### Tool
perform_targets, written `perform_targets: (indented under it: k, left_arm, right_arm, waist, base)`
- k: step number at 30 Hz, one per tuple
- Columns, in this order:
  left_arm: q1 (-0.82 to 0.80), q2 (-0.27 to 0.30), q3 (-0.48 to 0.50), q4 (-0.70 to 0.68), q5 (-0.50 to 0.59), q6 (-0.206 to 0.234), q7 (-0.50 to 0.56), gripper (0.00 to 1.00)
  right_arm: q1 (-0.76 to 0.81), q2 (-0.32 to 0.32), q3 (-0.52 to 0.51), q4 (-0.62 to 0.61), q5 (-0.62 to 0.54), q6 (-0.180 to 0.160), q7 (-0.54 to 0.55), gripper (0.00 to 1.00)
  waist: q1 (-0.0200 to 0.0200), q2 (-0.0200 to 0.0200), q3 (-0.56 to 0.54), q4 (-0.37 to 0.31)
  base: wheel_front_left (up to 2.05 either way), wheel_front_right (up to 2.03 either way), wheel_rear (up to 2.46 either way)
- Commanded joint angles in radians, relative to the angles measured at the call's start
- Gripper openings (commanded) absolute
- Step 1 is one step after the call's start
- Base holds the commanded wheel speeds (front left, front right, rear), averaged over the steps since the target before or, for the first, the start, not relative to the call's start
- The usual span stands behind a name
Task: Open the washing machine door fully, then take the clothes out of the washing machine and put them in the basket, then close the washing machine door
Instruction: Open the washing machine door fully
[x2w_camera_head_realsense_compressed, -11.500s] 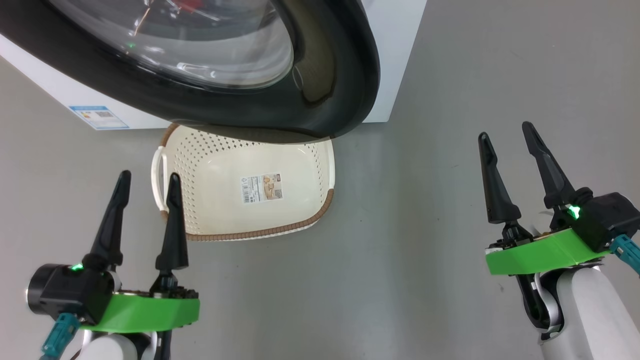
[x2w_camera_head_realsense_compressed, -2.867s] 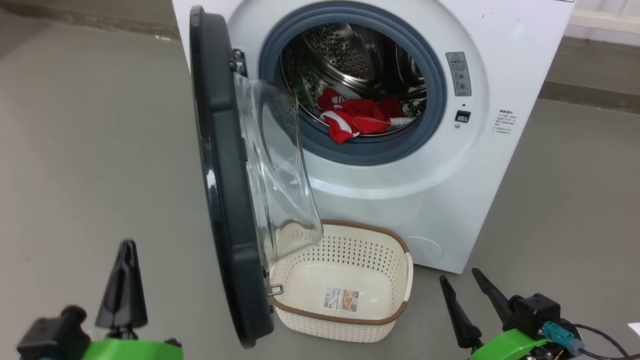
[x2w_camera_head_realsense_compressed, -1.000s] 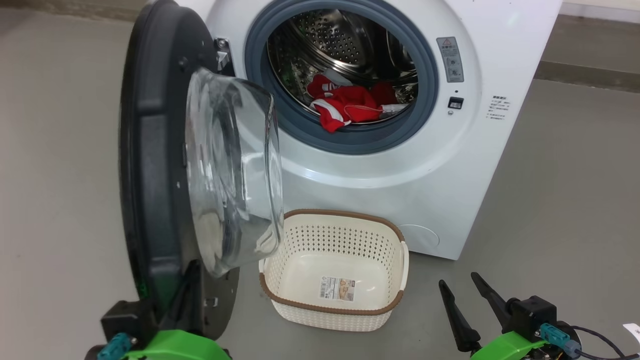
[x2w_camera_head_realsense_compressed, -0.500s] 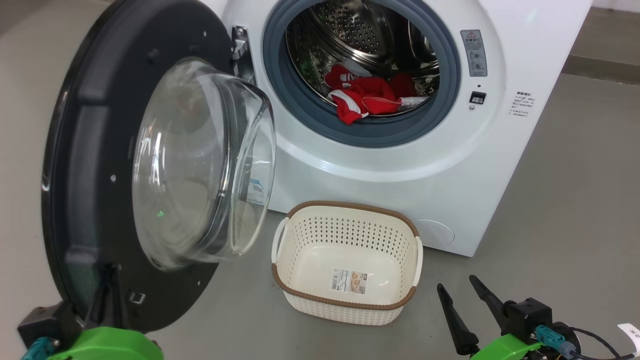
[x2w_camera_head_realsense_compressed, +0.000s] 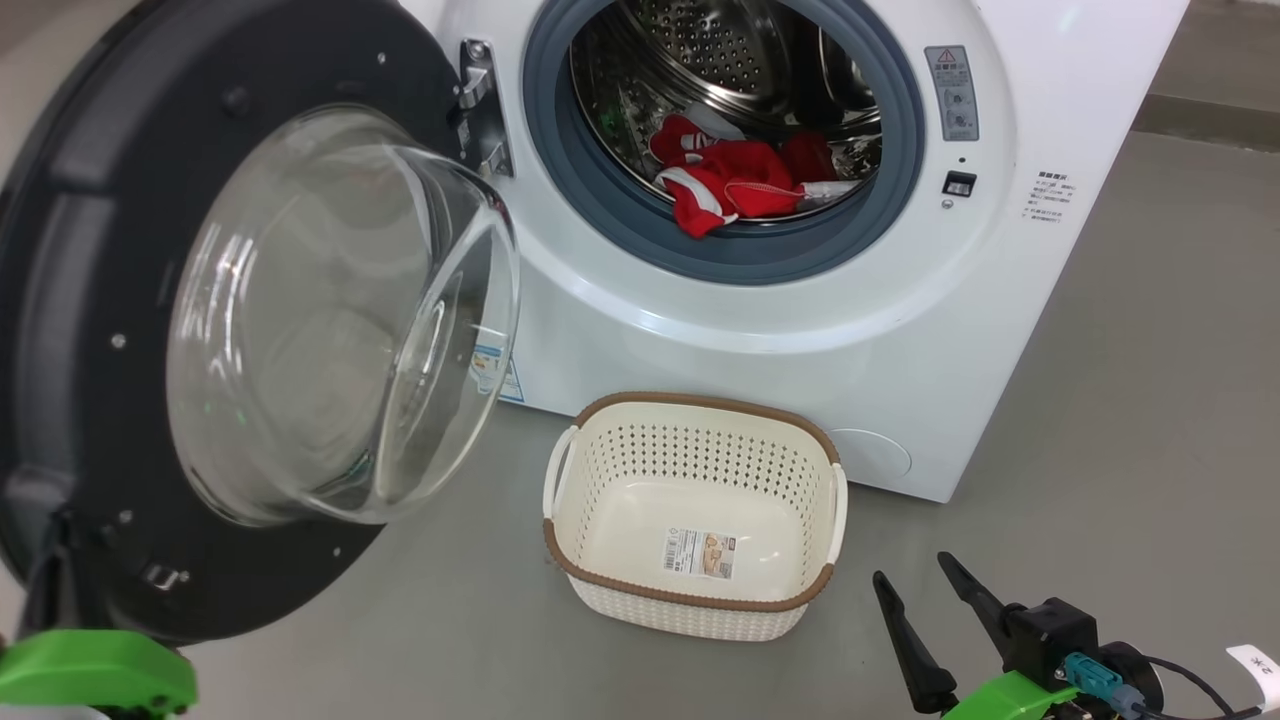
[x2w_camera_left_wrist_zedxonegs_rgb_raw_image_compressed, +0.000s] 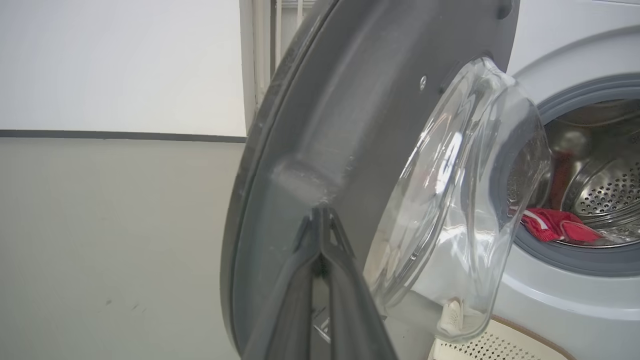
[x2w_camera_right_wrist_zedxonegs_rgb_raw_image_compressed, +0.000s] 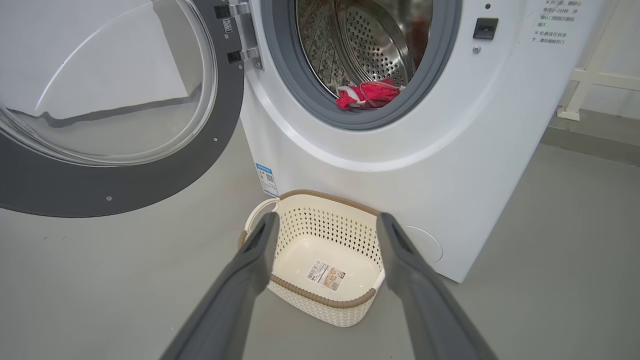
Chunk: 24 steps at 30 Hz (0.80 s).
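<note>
clothes (x2w_camera_head_realsense_compressed: 735, 190), soft and light by the look, lie at the drum (x2w_camera_head_realsense_compressed: 720, 60) lip above and beyond your right gripper (x2w_camera_head_realsense_compressed: 912, 570), fingers spread and empty, basket (x2w_camera_head_realsense_compressed: 700, 405) just ahead of it; pinch a bunched fold; left gripper (x2w_camera_left_wrist_zedxonegs_rgb_raw_image_compressed: 321, 212) is pressed shut, tips against the washing machine door (x2w_camera_left_wrist_zedxonegs_rgb_raw_image_compressed: 310, 125).

Left fingers (x2w_camera_left_wrist_zedxonegs_rgb_raw_image_compressed: 295, 300) together — right fingers (x2w_camera_right_wrist_zedxonegs_rgb_raw_image_compressed: 240, 295) apart.

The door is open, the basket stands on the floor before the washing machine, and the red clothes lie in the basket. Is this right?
No. The clothes lie in the washing machine, not the basket, as the head view shows. The rest holds.
</note>
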<state>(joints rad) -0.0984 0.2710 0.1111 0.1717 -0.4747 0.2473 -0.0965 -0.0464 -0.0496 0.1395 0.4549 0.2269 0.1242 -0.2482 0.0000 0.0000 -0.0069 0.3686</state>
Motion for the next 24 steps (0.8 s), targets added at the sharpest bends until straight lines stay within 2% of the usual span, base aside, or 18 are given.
perform_targets:
  k: [1, 12, 24]
  left_arm:
    - [-0.06, 0.046, 0.054, -0.012, -0.009, 0.006, -0.009, 0.0]
    - [-0.152, 0.099, 0.095, 0.111, -0.041, -0.015, -0.035, 0.0]
    - [-0.185, 0.12, 0.094, 0.172, -0.05, -0.025, -0.05, 0.0]
  right_arm:
    - [-0.038, -0.007, 0.017, -0.019, -0.009, 0.007, -0.014, 1.0]
    - [-0.04, -0.022, 0.015, -0.019, -0.016, 0.007, -0.014, 1.0]
    - [-0.033, -0.025, 0.015, -0.008, -0.013, 0.007, -0.014, 1.0]
  waist:
    - [0.0, 0.0, 0.001, -0.001]
    - [0.0, 0.0, 0.02, -0.009]
    - [0.0, 0.0, 0.005, -0.018]
  base:
    - [0.0, 0.0, 0.0]
    - [0.0, 0.0, 0.0]
    - [0.0, 0.0, 0.0]
